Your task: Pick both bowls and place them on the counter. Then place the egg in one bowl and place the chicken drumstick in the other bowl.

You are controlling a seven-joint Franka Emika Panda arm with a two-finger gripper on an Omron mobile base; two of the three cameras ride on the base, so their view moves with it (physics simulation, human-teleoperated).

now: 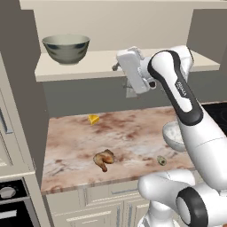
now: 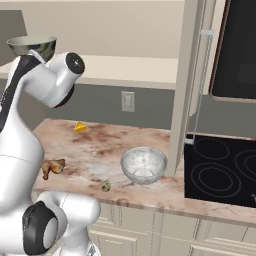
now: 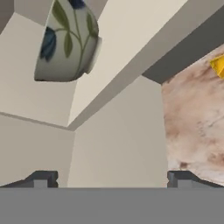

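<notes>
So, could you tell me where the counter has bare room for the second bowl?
The counter lies bare between the cheese wedge and the white bowl. Its front is more crowded: drumstick, egg.

counter (image 1: 133, 128) with drumstick (image 1: 104, 159), egg (image 1: 162, 161), cheese (image 1: 93, 119), white bowl (image 2: 143, 165)

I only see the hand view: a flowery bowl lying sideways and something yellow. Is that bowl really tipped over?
Observer: No, the dark bowl stands upright on the shelf; the hand camera is rolled.
Visitor: Is there a second bowl?
Observer: Yes, a white speckled bowl sits on the counter, near the stove.
Visitor: Anything in it?
Observer: It looks empty. The egg and the drumstick both lie on the counter.
</notes>
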